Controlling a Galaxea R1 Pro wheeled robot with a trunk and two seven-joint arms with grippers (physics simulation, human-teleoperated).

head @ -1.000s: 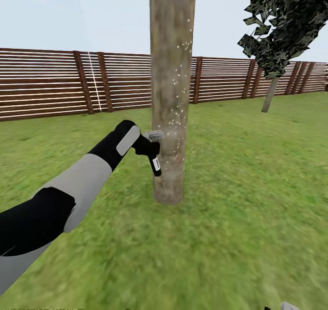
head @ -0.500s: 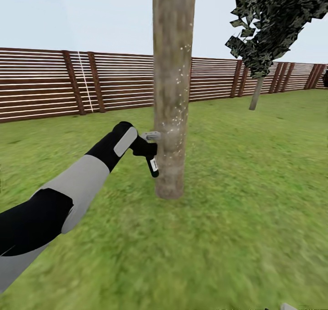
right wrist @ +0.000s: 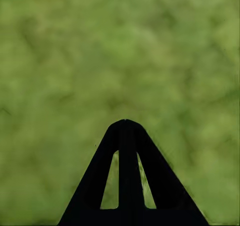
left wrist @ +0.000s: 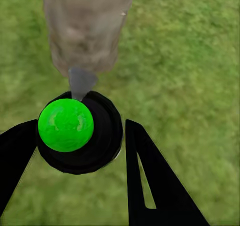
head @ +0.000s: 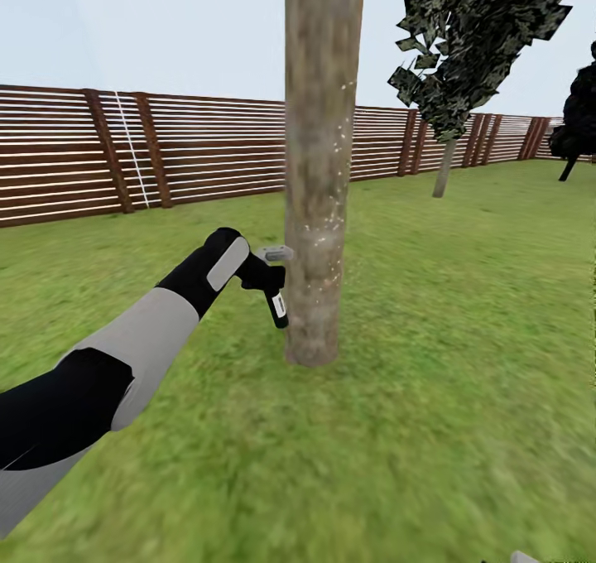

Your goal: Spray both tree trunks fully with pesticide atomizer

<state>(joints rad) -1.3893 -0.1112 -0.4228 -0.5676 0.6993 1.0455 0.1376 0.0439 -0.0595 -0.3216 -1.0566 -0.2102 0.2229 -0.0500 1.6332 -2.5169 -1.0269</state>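
Lawn (head: 463, 315) and fence (head: 190, 149) are sliding leftward in my head view against a second ago, so I am reading that as the camera swinging right, not the garden moving; a dark second tree (head: 463, 41) and a black-leaved one at the far right are coming further into sight. The tree trunk (head: 321, 166) I am working on is staying near centre, with pesticide (head: 329, 215) specks scattered up its right side and thickest around the nozzle height. My left arm is holding nearly the same pose as before, the left gripper (head: 266, 275) clamped around the pesticide atomizer (head: 278, 305), its black body hanging below the hand and the grey nozzle (left wrist: 80, 82) pointing at the bark, just beside it. I am judging the trunk as only partly covered: the left side and upper stretch are looking bare. The right gripper (right wrist: 126, 151) is hanging over grass, fingers pressed together, holding nothing.
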